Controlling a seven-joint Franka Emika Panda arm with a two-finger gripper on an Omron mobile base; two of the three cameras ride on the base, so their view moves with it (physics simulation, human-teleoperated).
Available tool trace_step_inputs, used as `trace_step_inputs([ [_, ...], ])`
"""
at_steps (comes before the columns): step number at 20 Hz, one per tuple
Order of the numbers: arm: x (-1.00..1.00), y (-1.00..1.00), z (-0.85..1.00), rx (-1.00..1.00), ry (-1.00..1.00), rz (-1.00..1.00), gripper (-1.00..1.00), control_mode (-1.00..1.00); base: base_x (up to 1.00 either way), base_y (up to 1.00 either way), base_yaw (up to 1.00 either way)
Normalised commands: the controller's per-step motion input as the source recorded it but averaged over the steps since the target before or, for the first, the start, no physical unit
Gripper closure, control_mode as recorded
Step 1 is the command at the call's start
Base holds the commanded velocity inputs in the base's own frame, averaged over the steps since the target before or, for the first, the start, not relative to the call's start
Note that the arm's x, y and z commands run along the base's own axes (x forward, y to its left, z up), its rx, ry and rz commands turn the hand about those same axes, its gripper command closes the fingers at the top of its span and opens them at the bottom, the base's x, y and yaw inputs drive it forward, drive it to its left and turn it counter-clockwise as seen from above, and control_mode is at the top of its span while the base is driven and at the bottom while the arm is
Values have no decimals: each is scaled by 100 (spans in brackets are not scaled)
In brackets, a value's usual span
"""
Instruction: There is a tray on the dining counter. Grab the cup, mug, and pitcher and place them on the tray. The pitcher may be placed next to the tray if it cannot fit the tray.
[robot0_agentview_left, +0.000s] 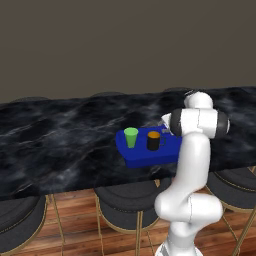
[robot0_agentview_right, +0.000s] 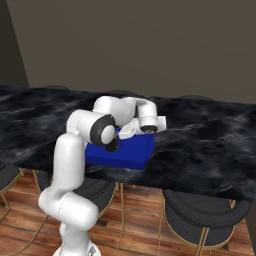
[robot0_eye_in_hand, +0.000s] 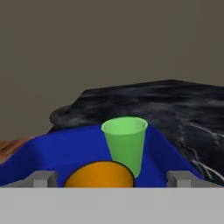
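Tray (robot0_agentview_left: 145, 157): bright blue, sits on the black marble surface (robot0_agentview_left: 60, 140) at centre of the left base view, near the surface's front edge. It holds two vessels, both upright. Cup (robot0_agentview_left: 131, 137): green, tapered, on the tray's left part in that view. Mug (robot0_agentview_left: 153, 141): black, orange inside, just right of the cup, a small gap between them; its handle points right.

Hand view: cup stands upright at frame centre, on the blue tray floor. The mug's orange interior shows as a dome at bottom centre, directly between the two grey finger tips. Gripper (robot0_eye_in_hand: 113, 178): fingers spread wide, nothing between them held; the mug rim lies close below, free of either tip as far as can be seen.

Arm: rises from lower right of the left base view, elbow bent high, forearm reaching over the tray's right end. In the right base view the wrist lies low and nearly level above the tray (robot0_agentview_right: 122, 150). Round stools (robot0_agentview_left: 125, 205) stand under the front edge.
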Motion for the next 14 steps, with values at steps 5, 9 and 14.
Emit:
trace_step_inputs([
  [5,-21,-3,30,-15,0,-11,-100,-100,0,0,0],
  [9,-34,-4,43,-13,2,-17,-100,-100,0,0,0],
  [14,-48,-1,51,-9,7,-24,-100,-100,0,0,0],
])
